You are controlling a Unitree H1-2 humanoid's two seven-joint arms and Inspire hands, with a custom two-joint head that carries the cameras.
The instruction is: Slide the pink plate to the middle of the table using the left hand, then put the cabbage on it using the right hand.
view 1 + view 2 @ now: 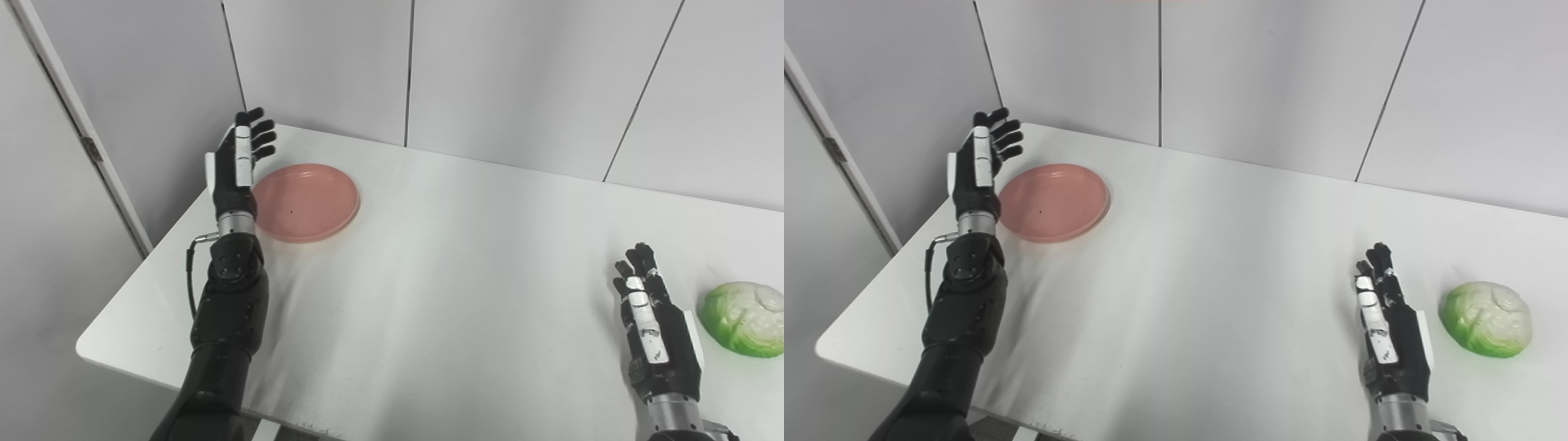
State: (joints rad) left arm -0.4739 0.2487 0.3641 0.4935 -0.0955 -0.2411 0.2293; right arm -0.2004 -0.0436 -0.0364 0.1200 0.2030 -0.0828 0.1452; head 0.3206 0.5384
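Observation:
A pink plate (305, 201) lies on the white table (429, 275) near its far left corner. My left hand (239, 162) stands open just left of the plate's rim, fingers pointing up and apart, holding nothing; I cannot tell if it touches the rim. A green and white cabbage (744, 317) rests at the right side of the table. My right hand (652, 331) is open beside it on the left, with a small gap between them, fingers stretched forward.
Grey wall panels (502, 73) rise right behind the table's far edge. The table's left edge (141, 269) runs close to my left forearm, and a door frame (73, 116) stands beyond it.

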